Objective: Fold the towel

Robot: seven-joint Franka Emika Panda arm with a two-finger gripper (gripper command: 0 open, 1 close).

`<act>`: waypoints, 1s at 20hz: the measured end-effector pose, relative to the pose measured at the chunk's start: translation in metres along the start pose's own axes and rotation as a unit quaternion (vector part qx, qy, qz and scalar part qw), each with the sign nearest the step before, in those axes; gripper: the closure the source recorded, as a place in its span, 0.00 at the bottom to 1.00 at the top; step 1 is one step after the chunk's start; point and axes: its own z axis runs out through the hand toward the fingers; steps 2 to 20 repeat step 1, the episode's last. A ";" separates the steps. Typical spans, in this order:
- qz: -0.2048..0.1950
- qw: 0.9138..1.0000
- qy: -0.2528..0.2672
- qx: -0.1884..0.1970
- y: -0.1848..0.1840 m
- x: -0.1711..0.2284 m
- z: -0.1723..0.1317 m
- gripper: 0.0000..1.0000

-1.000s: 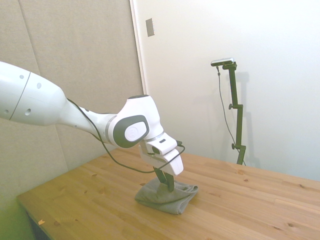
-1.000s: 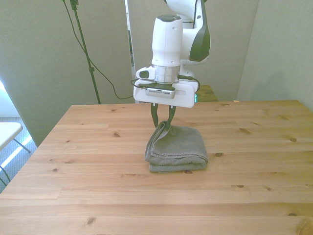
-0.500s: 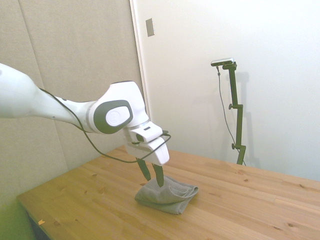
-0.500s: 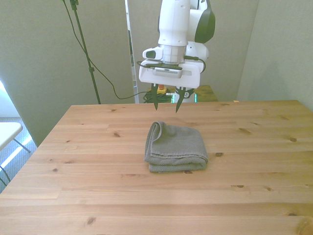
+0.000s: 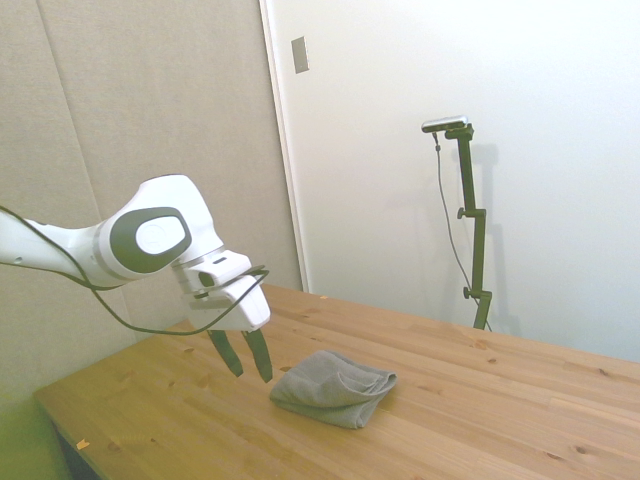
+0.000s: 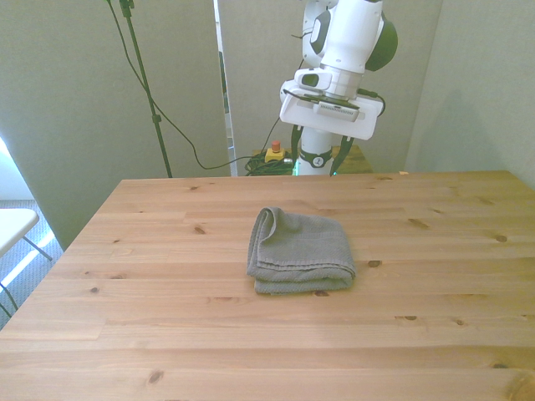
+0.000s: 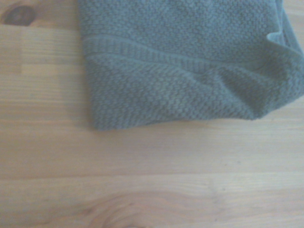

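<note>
Now, towel: plain mid-grey terry towel (image 6: 301,251), folded in layers, flat on the wooden table (image 6: 167,334).
Gripper: white arm's two-finger gripper (image 5: 248,356) empty, fingers parted, at the towel's 12 o'clock in the front view.

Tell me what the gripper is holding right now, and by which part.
Nothing. The gripper is open and empty, raised off the table, apart from the towel, which lies folded on the table.

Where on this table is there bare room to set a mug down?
Bare wood surrounds the towel on the table: broad strips to the front view's left and right, and along the near edge. The far edge is bare too, under the gripper.
</note>
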 end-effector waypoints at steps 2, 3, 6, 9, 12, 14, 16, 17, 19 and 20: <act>-0.008 1.000 -0.014 0.023 0.003 -0.008 -0.008 0.00; -0.008 1.000 -0.014 0.023 0.003 -0.008 -0.008 0.00; -0.008 1.000 -0.014 0.023 0.003 -0.008 -0.008 0.00; -0.008 1.000 -0.014 0.023 0.003 -0.008 -0.008 0.00; -0.008 1.000 -0.014 0.023 0.003 -0.008 -0.008 0.00; -0.008 1.000 -0.014 0.023 0.003 -0.008 -0.008 0.00; -0.008 1.000 -0.014 0.023 0.003 -0.008 -0.008 0.00; -0.008 1.000 -0.014 0.023 0.003 -0.008 -0.008 0.00; -0.008 1.000 -0.014 0.023 0.003 -0.008 -0.008 0.00; -0.008 1.000 -0.014 0.023 0.003 -0.008 -0.008 0.00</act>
